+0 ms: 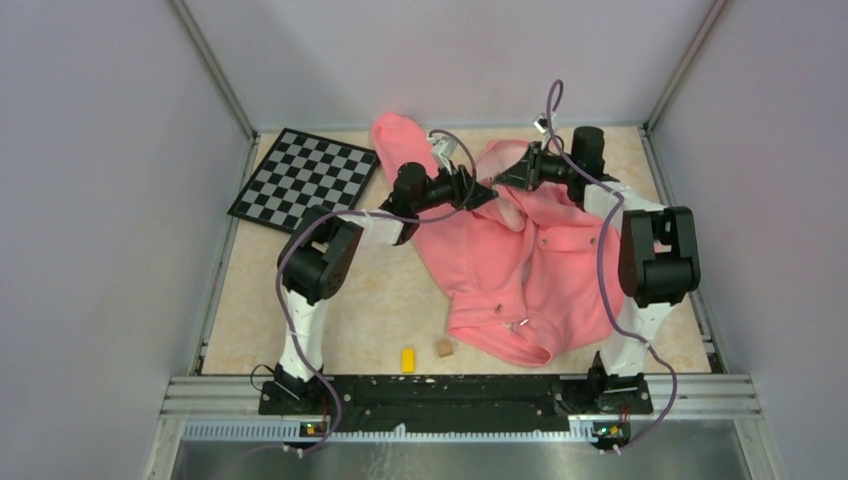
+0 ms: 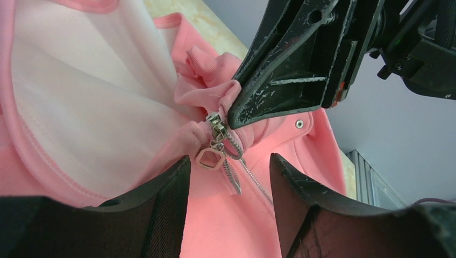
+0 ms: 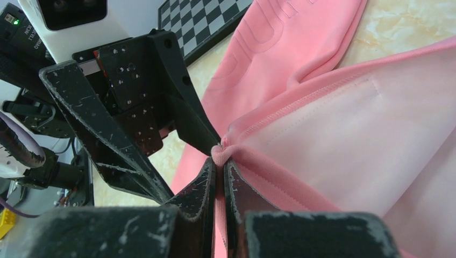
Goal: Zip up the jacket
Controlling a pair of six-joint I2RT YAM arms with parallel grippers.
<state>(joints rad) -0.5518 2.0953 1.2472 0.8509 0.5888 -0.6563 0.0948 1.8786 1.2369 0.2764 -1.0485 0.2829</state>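
The jacket (image 1: 520,260), a salmon-pink fleece, lies crumpled on the beige tabletop (image 1: 380,300), a little right of centre and between the two robot arms. Nearest the arms' bases, a small yellow block (image 1: 408,359) and a small wooden cube (image 1: 443,348) sit side by side on the bare table, the cube just beside the jacket's closest fold. Farther back, both arms reach inward and meet over the upper part of the garment. The right gripper (image 3: 219,164) is clenched on a bunched edge of pink fabric at the end of the zipper, pinching it between its black fingers. The left gripper (image 2: 230,161) faces it with its fingers spread apart, grasping nothing; the metal zipper pull (image 2: 206,158), a small hexagonal ring, hangs just in front of the gap between them, and the zipper teeth (image 2: 253,180) run down from it. Paler pink lining (image 2: 80,97) shows where the jacket's front falls open. Beyond the grippers, one sleeve (image 1: 400,135) stretches toward the back wall, and a black-and-white checkerboard (image 1: 305,178) lies flat at the far left corner, well apart from the jacket's body.
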